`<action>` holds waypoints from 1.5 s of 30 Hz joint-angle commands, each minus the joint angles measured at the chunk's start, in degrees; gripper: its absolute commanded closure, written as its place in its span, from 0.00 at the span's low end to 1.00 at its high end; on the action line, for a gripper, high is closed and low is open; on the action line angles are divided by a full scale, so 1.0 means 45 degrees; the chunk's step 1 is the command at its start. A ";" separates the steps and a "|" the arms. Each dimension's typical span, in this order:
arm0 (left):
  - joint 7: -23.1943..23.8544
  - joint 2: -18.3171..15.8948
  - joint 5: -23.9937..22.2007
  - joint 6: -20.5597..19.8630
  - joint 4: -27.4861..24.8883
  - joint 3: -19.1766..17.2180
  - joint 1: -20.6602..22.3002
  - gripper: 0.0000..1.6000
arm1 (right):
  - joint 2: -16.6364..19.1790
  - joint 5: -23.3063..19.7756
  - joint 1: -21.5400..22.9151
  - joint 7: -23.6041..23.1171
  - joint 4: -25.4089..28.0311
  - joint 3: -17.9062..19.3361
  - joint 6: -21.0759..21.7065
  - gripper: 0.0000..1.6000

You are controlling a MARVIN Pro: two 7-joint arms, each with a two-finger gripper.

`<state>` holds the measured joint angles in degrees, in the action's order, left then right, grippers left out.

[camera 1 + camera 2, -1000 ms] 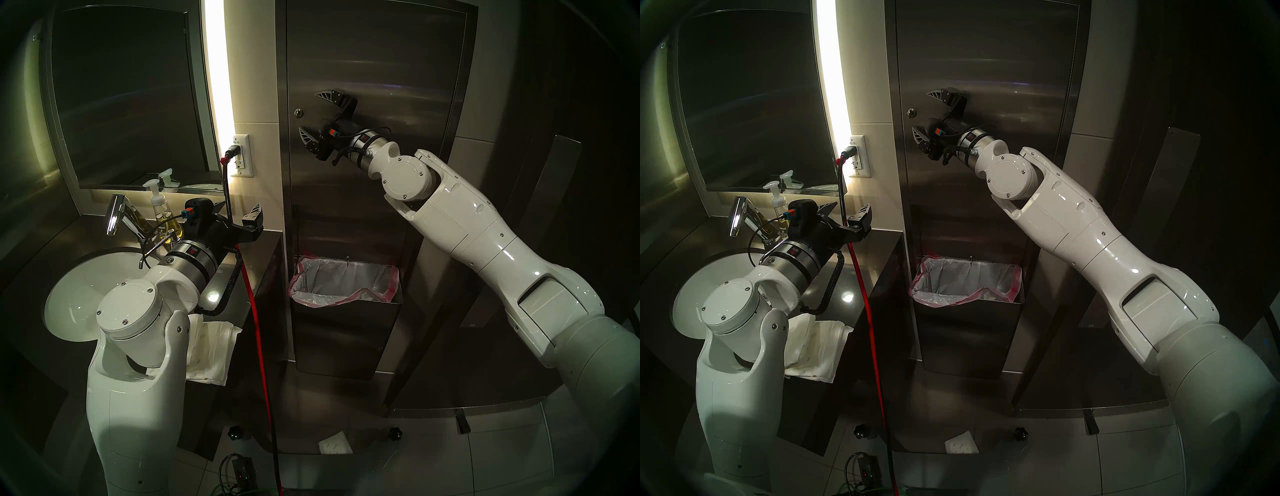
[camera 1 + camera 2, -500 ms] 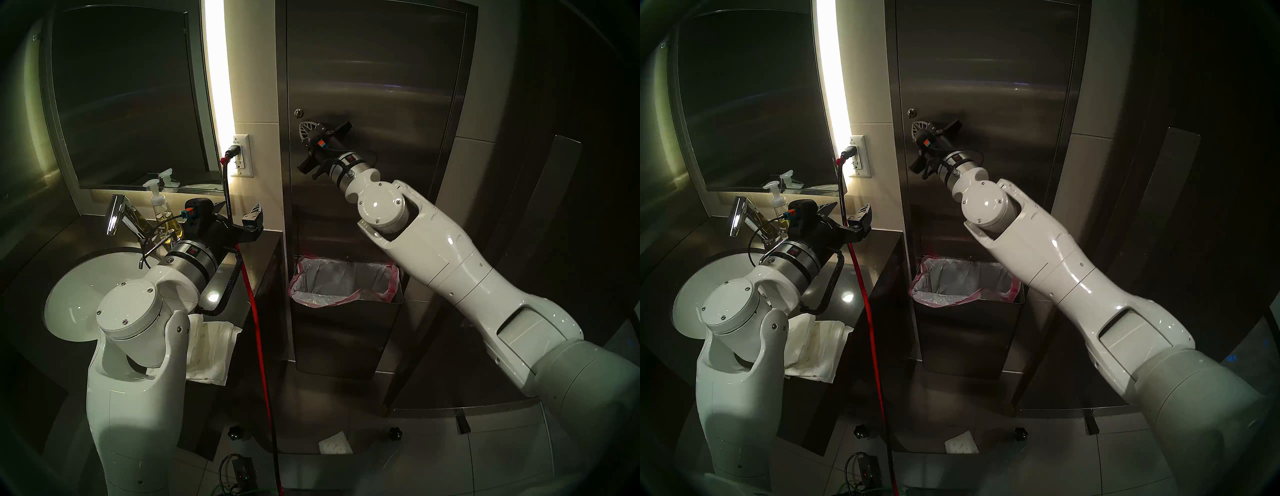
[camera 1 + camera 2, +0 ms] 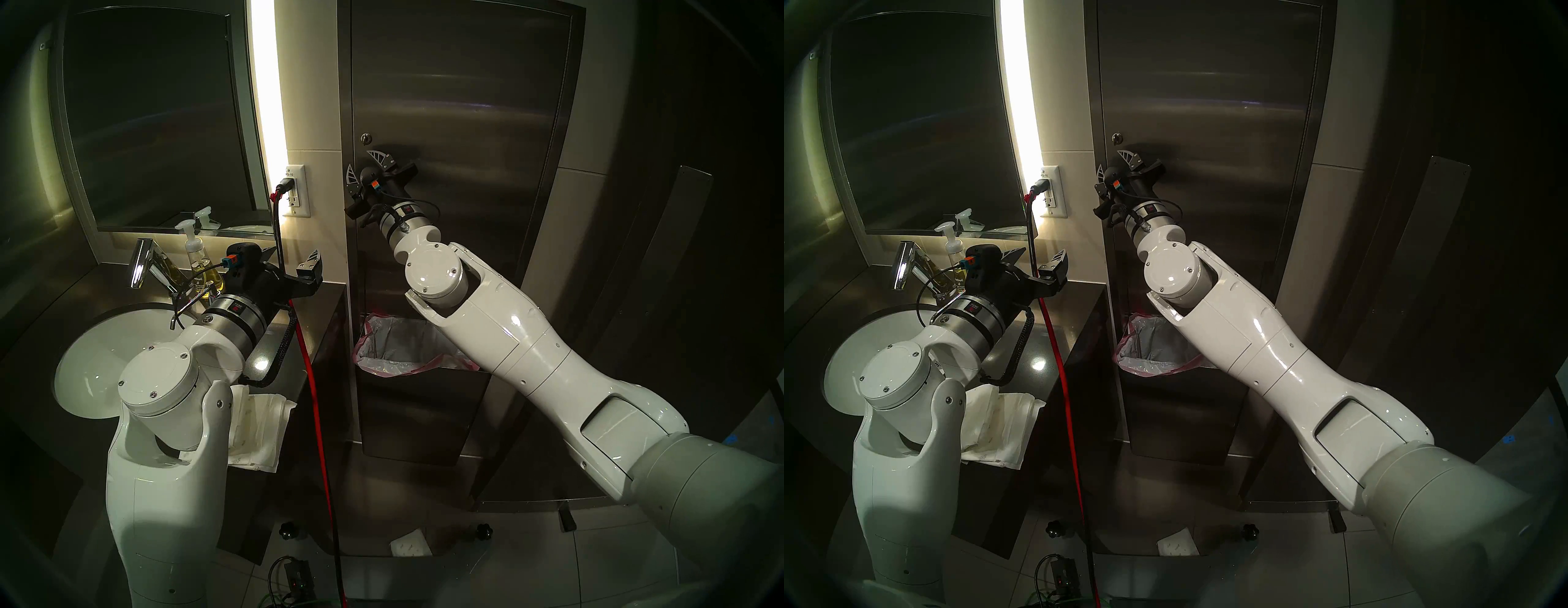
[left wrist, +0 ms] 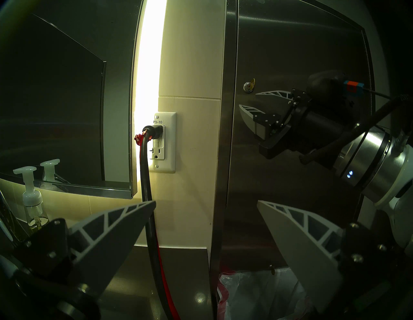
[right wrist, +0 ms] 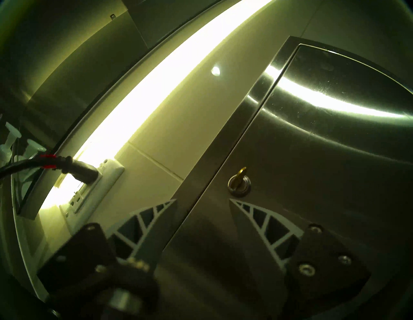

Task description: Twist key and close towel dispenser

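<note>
Just above parted right jaws, untouched: key (image 5: pixel 238 178) in lock.

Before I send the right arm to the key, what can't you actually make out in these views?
- key: in the lock, but too small in the head views to tell how far it is turned.
- dispenser door: latched or only pushed shut, unclear.
- waste bin: partly hidden by the right arm.

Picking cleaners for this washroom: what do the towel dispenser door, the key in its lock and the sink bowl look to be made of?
Towel dispenser: apparently brushed stainless steel; grey sheen with streaky, smeared reflections.
Key: looks like brass; yellow-gold glint against the silver lock cylinder.
Sink: glossy white, probably glazed ceramic, though a moulded solid surface would look the same; sharp small highlights.
</note>
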<state>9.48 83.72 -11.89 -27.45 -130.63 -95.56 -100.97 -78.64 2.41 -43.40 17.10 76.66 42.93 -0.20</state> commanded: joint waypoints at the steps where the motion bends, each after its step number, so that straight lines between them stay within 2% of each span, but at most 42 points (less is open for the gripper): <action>1: -0.0021 0.0004 0.0016 0.0015 -0.0137 0.0012 0.0076 0.00 | -0.0626 0.0327 0.0281 0.0980 -0.0106 0.0192 -0.0201 0.39; 2: -0.0021 0.0005 0.0016 0.0014 -0.0138 0.0012 0.0076 0.00 | -0.0649 0.0332 0.0286 0.1021 -0.0141 0.0196 -0.0227 0.51; 4: -0.0022 0.0005 0.0017 0.0013 -0.0139 0.0012 0.0076 0.00 | -0.0680 0.0353 0.0298 0.1093 -0.0200 0.0198 -0.0284 0.53; 13: -0.0024 0.0005 0.0018 0.0012 -0.0140 0.0013 0.0076 0.00 | -0.0845 0.0291 0.0413 0.1087 -0.0495 0.0227 -0.0540 0.53; 18: -0.0023 0.0005 0.0018 0.0012 -0.0139 0.0012 0.0076 0.00 | -0.0990 0.0269 0.0543 0.1068 -0.0756 0.0258 -0.0649 0.45; 21: -0.0023 0.0005 0.0018 0.0012 -0.0139 0.0012 0.0076 0.00 | -0.1103 0.0238 0.0582 0.1127 -0.0942 0.0310 -0.0773 0.51; 25: -0.0023 0.0005 0.0017 0.0013 -0.0139 0.0012 0.0076 0.00 | -0.1215 0.0240 0.0608 0.1209 -0.1097 0.0365 -0.0919 0.51; 29: -0.0023 0.0005 0.0017 0.0013 -0.0139 0.0012 0.0076 0.00 | -0.1344 0.0204 0.0586 0.1332 -0.1240 0.0445 -0.1061 0.62; 33: -0.0023 0.0005 0.0018 0.0012 -0.0139 0.0012 0.0076 0.00 | -0.1396 0.0193 0.0553 0.1360 -0.1301 0.0477 -0.1225 0.58; 38: -0.0024 0.0005 0.0018 0.0012 -0.0140 0.0013 0.0076 0.00 | -0.1468 0.0217 0.0564 0.1374 -0.1364 0.0495 -0.1323 0.60; 39: -0.0024 0.0005 0.0018 0.0012 -0.0140 0.0013 0.0076 0.00 | -0.1447 0.0259 0.0592 0.1341 -0.1366 0.0468 -0.1365 0.62; 40: -0.0024 0.0005 0.0018 0.0012 -0.0140 0.0013 0.0076 0.00 | -0.1436 0.0288 0.0607 0.1323 -0.1360 0.0454 -0.1355 0.68; 41: -0.0024 0.0005 0.0018 0.0012 -0.0140 0.0013 0.0076 0.00 | -0.1436 0.0288 0.0607 0.1323 -0.1360 0.0454 -0.1355 0.68; 42: -0.0024 0.0005 0.0018 0.0012 -0.0140 0.0013 0.0076 0.00 | -0.1409 0.0315 0.0630 0.1275 -0.1351 0.0429 -0.1347 0.74; 43: -0.0024 0.0006 0.0018 0.0011 -0.0140 0.0013 0.0076 0.00 | -0.1359 0.0378 0.0647 0.1212 -0.1316 0.0382 -0.1279 0.85; 45: -0.0025 0.0006 0.0019 0.0011 -0.0141 0.0013 0.0076 0.00 | -0.1239 0.0405 0.0623 0.1146 -0.1285 0.0378 -0.1294 1.00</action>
<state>9.48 83.72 -11.89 -27.46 -130.64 -95.56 -100.97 -84.70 3.61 -41.88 22.94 70.14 44.76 -5.90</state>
